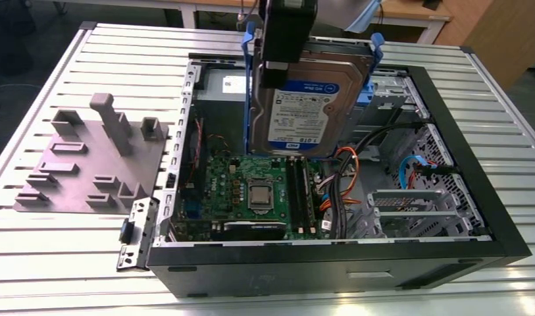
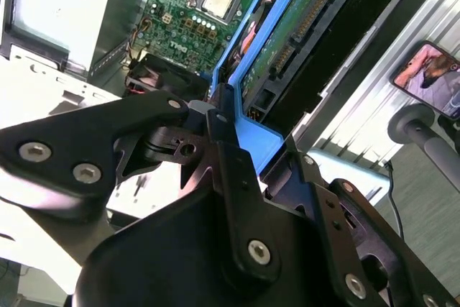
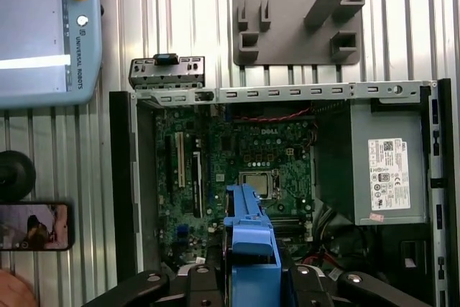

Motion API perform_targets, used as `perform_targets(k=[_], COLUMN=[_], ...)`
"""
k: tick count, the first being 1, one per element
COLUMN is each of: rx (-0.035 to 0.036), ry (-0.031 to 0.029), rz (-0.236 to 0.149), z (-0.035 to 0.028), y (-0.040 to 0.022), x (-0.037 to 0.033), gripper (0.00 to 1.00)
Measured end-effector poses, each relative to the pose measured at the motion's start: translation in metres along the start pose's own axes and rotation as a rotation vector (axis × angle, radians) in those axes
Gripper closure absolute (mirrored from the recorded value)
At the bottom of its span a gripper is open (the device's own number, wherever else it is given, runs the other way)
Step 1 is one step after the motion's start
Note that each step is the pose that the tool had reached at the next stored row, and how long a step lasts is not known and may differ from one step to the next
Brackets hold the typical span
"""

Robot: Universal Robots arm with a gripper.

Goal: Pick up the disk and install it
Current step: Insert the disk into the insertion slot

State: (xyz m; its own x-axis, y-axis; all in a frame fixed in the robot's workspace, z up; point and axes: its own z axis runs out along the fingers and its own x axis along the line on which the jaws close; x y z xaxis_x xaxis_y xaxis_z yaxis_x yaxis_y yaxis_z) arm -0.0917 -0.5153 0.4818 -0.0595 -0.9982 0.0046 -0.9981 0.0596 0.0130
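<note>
Silver-grey rectangular hard disk (image 1: 306,112), framed in bright blue plastic, is hanging upright above the open black metal computer case (image 1: 293,276) — the black gripper (image 1: 280,72) is clenching its upper edge. Picking up looks done; seating it inside is remaining.

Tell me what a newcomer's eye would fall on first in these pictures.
First comes the disk, a flat silver-grey hard drive with a white-and-blue label in a bright blue plastic bracket. It is held upright by the black gripper above the open black computer case. Next come the green motherboard on the case floor and the grey fixture plate with raised blocks, beside the case at the exterior view's left.
</note>
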Motion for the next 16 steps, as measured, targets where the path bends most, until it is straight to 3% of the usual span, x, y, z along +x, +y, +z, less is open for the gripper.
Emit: perform_targets(k=[7, 16], rx=[0.0, 0.0], ry=[0.0, 0.0], rz=[0.0, 0.0], z=[0.0, 0.0], y=[-0.0086, -0.009], x=[-0.0004, 0.0005], gripper=[0.64, 0.64])
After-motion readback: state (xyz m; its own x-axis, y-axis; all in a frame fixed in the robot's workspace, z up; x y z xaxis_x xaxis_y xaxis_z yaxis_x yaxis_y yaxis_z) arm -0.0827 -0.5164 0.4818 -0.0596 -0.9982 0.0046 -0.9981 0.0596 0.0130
